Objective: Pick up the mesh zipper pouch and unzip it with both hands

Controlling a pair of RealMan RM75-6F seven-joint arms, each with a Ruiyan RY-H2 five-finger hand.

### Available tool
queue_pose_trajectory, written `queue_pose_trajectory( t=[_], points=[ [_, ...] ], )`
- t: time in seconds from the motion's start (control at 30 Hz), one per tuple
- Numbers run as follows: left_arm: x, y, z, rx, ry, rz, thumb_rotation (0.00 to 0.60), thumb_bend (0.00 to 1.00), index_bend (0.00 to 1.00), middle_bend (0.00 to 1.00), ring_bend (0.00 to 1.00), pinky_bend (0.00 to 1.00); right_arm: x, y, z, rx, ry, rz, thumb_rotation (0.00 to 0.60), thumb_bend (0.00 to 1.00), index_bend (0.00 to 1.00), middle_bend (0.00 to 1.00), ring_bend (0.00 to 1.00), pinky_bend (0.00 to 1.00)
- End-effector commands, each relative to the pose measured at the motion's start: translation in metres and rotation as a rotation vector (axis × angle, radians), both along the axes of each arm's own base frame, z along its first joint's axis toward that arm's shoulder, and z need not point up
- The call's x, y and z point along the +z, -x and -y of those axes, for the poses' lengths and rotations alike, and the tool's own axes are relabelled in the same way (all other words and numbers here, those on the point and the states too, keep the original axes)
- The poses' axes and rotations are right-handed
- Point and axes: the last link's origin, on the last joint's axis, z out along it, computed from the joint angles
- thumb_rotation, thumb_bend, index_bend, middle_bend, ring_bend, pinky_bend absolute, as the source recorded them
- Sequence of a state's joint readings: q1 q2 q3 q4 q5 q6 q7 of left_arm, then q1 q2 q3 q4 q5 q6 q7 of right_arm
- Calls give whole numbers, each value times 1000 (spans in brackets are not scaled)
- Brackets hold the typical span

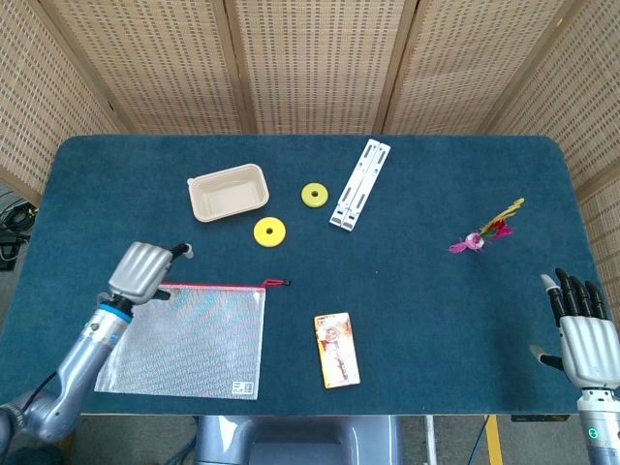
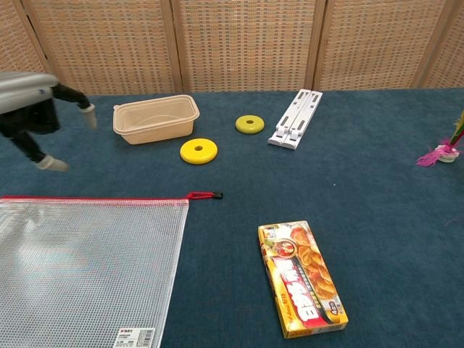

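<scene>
The clear mesh zipper pouch (image 1: 189,339) (image 2: 83,268) lies flat at the front left of the blue table. A red zipper runs along its far edge, and the red pull tab (image 1: 278,282) (image 2: 205,195) sticks out at its right end. My left hand (image 1: 145,272) (image 2: 36,119) hovers above the pouch's far left corner, fingers partly closed, holding nothing. My right hand (image 1: 582,339) hovers open at the table's front right edge, far from the pouch, and shows only in the head view.
A beige tray (image 1: 229,192), two yellow rings (image 1: 270,231) (image 1: 314,195) and a white folding stand (image 1: 359,184) lie behind the pouch. A yellow snack box (image 1: 336,350) (image 2: 301,279) lies to its right. A pink feathered toy (image 1: 482,235) sits at the right.
</scene>
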State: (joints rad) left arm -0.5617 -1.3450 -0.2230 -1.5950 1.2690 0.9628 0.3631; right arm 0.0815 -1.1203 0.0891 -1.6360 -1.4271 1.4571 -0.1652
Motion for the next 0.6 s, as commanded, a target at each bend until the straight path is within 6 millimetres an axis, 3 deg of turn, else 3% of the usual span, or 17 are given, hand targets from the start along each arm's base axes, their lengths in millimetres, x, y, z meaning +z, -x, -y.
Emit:
queue_pose_trajectory(
  t=[0.03,0.3,0.6],
  points=[
    [-57,-60,-38,1,113,-3,600,55,399,1000,958,1000,-1,2,2,-11,2,-10,600,0,0,0,0,0],
    [-112,-94,-55,27,202,1,600,219,438,1000,958,1000,-2,6,7,-31,7,-28,600,0,0,0,0,0],
    [-141,-118,-58,3,220,-72,600,315,464,1000,958,1000,2,11,9,-72,15,-29,600,0,2,0,0,0]
  ],
)
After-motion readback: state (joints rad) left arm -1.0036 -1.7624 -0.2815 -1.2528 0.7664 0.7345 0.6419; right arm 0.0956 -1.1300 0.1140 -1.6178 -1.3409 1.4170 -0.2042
